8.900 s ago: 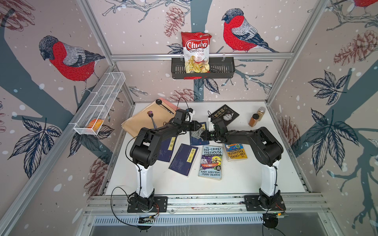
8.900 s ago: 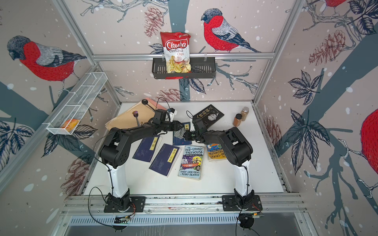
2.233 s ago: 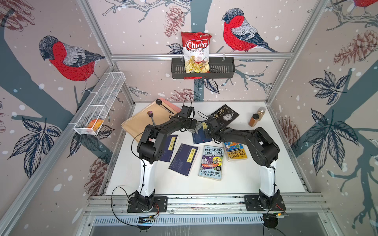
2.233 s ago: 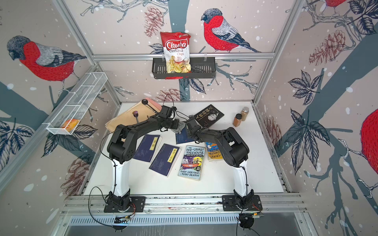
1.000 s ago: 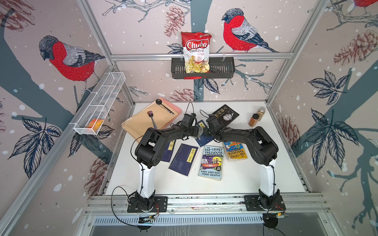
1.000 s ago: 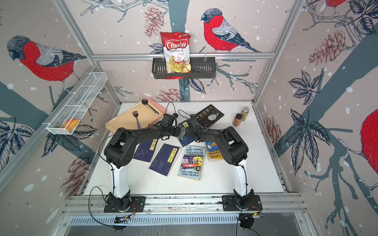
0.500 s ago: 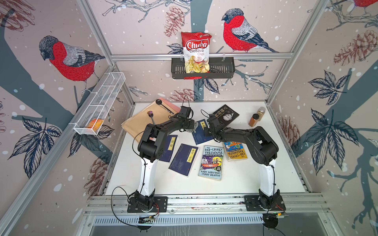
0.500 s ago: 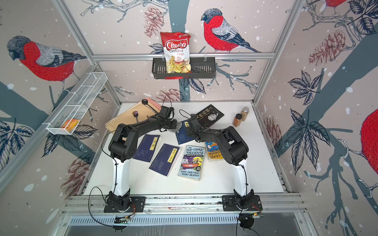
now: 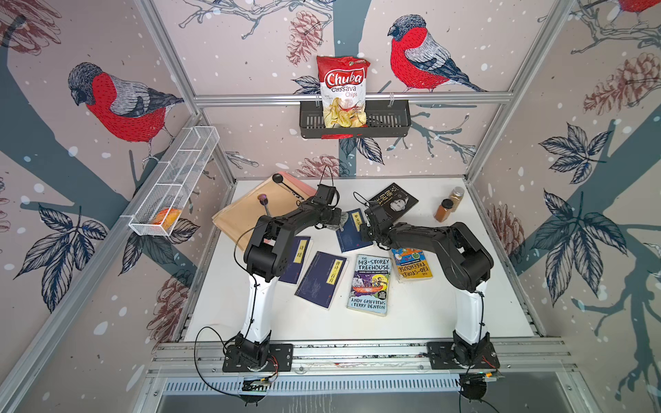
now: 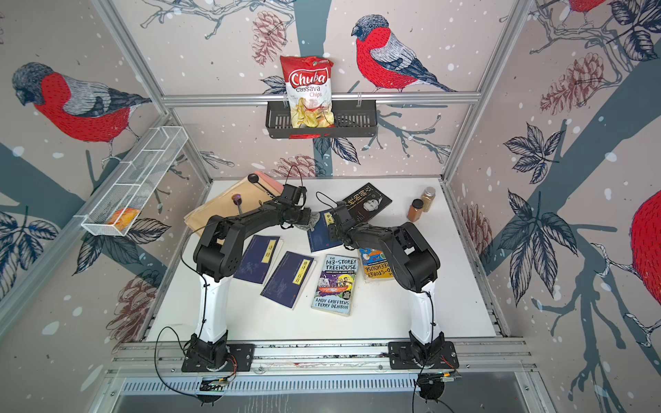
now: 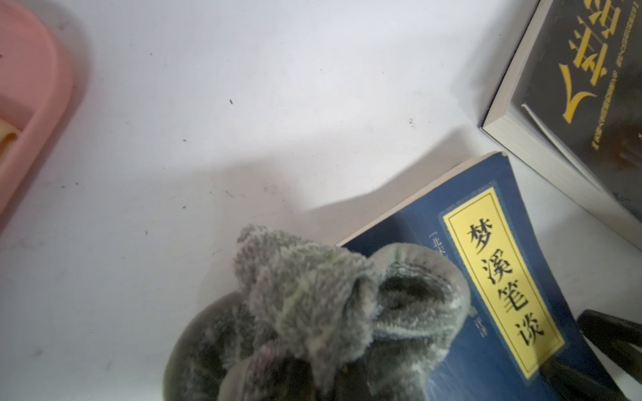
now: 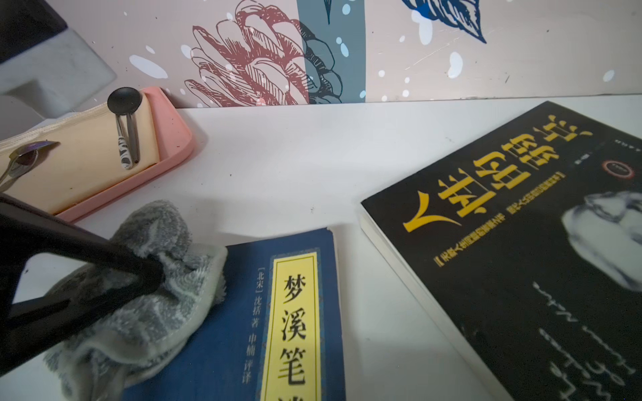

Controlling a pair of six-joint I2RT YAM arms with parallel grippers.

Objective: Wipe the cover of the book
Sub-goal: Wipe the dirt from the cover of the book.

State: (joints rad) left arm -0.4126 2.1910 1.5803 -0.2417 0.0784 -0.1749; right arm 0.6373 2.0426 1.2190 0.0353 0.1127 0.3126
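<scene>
The book [image 9: 352,234] is blue with a yellow title label and lies flat at the middle back of the table; it also shows as the book [image 10: 323,234]. My left gripper [image 9: 334,221] is shut on a grey cloth [image 9: 341,222], which rests on the book's far left corner. In the left wrist view the cloth [image 11: 330,305] hides the fingers and overlaps the book [image 11: 486,277]. The right wrist view shows the book [image 12: 288,312], the cloth [image 12: 146,312] and the left gripper's fingers [image 12: 139,274]. My right gripper [image 9: 366,232] sits at the book's right edge; its open jaws show in the left wrist view.
A black book [image 9: 393,203] lies just right of the blue one. Two spice bottles [image 9: 443,210] stand at the back right. A pink tray [image 9: 286,182] with a tan folder and spoons is at the back left. Several more books [image 9: 370,284] lie nearer the front.
The left gripper carried the cloth from the middle of the blue cover toward its far left corner. The right gripper stayed at the book's right edge.
</scene>
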